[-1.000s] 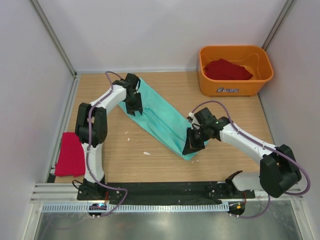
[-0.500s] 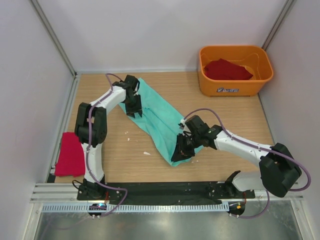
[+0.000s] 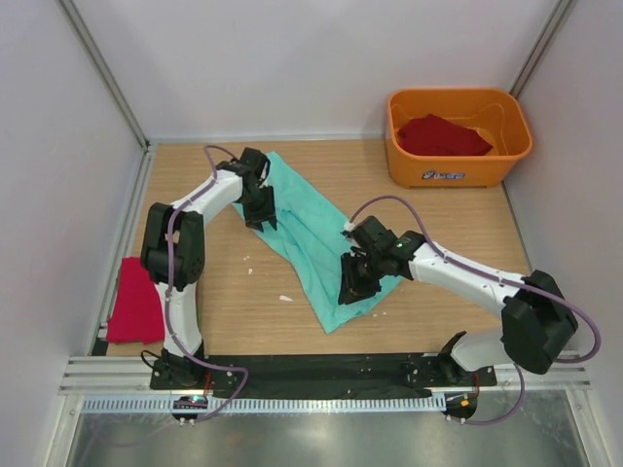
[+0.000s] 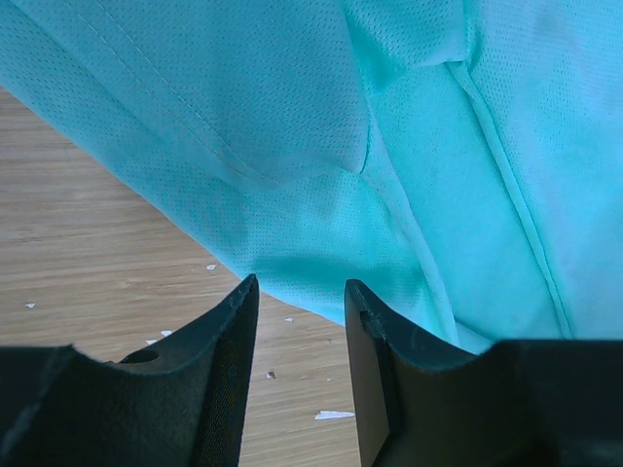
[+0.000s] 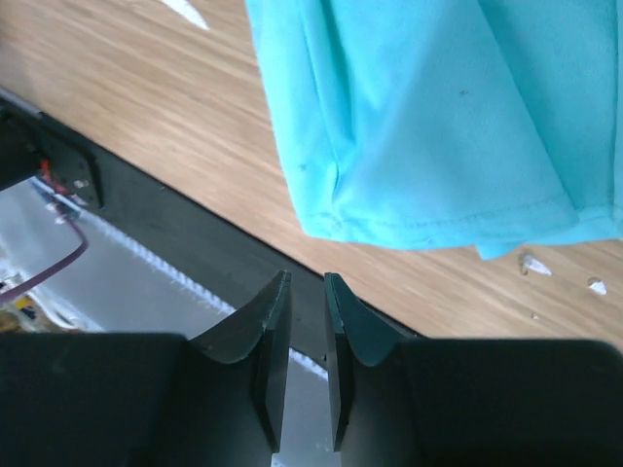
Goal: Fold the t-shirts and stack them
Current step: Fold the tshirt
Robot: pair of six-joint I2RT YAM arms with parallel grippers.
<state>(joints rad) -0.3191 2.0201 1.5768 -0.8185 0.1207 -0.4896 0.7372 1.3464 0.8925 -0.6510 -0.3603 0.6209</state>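
The teal shirt (image 3: 310,236) lies beyond both grippers: left gripper (image 4: 302,321) slightly parted, right gripper (image 5: 306,321) nearly closed, seemingly empty.

Mint-green t-shirt (image 4: 409,146): fine-mesh matt cloth, stitched hems. Red t-shirt (image 3: 134,300): soft matt cloth. Tabletop (image 3: 428,209): smooth light wood grain. Tub (image 3: 458,167): glossy orange plastic. Left hand (image 4: 300,336) fingers (image 4: 229,360): matt black plastic.

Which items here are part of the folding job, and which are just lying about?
Job: teal t-shirt, spread between both arms; red t-shirt at the table's left edge; red t-shirt in the tub.
Lying about: orange tub; small white scraps on the table.
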